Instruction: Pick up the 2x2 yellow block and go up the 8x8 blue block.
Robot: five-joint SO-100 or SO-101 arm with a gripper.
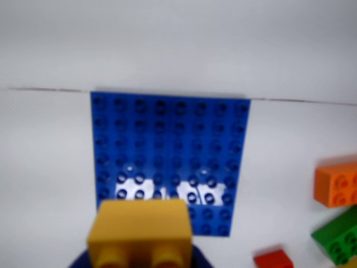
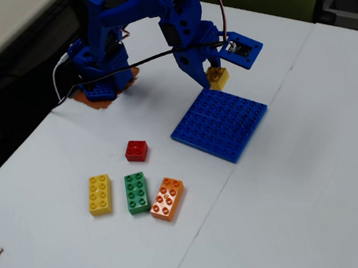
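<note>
My gripper (image 2: 211, 73) is shut on the 2x2 yellow block (image 2: 218, 78) and holds it in the air just above the far edge of the 8x8 blue block (image 2: 220, 124). In the wrist view the yellow block (image 1: 140, 230) fills the bottom centre, studs toward the camera, with blue jaw parts on either side of it at the frame's bottom edge. The blue baseplate (image 1: 170, 151) lies flat on the white table beyond it, its studs empty.
In the fixed view a red 2x2 brick (image 2: 136, 150), a long yellow brick (image 2: 100, 194), a green brick (image 2: 136, 192) and an orange brick (image 2: 167, 199) lie left of the baseplate. The arm's base (image 2: 98, 78) stands at the far left. A table seam runs diagonally.
</note>
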